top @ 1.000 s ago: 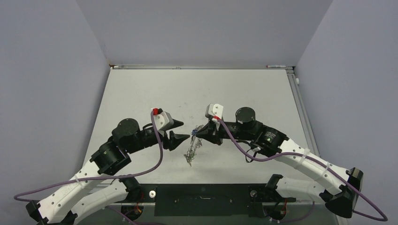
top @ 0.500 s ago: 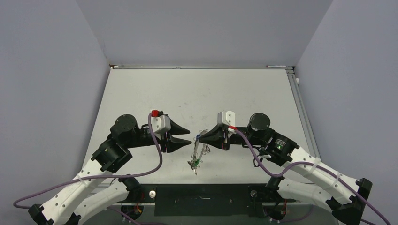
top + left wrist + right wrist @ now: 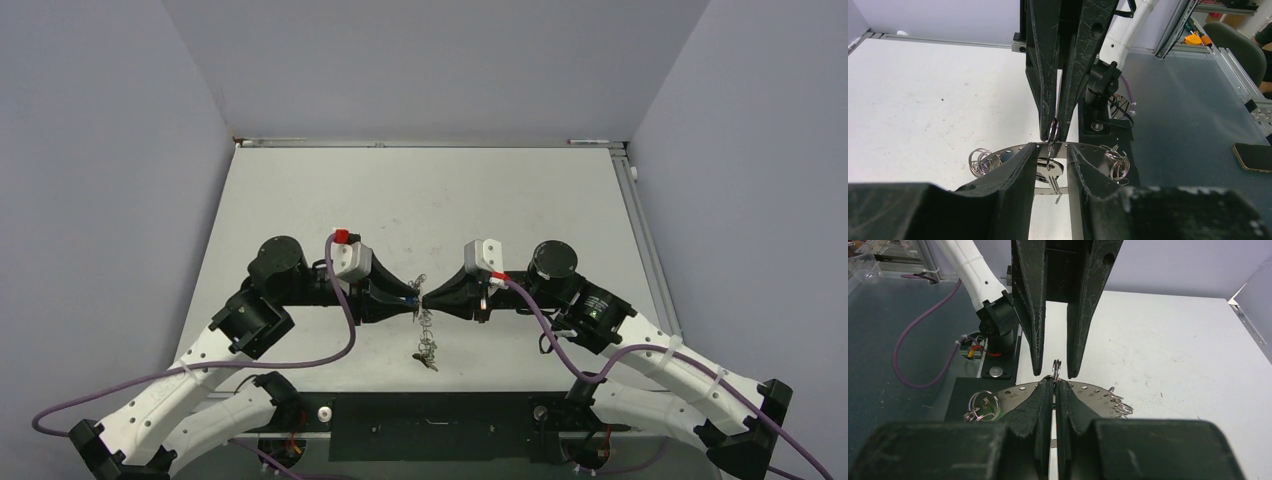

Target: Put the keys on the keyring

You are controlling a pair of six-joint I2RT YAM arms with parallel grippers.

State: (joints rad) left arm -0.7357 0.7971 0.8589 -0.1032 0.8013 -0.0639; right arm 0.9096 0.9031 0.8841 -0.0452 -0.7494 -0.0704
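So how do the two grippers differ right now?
Jaws: the left gripper has its fingers apart, while the right gripper has its fingers pressed together.
Grip: the right gripper clamps the keyring at its rim. The left gripper holds nothing, with one finger on either side of a small ring at that rim.
Shared: both are black, two-fingered, and meet tip to tip.

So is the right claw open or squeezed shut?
Shut. On the right gripper the fingers press together at the rim of the keyring, barely any gap between them.
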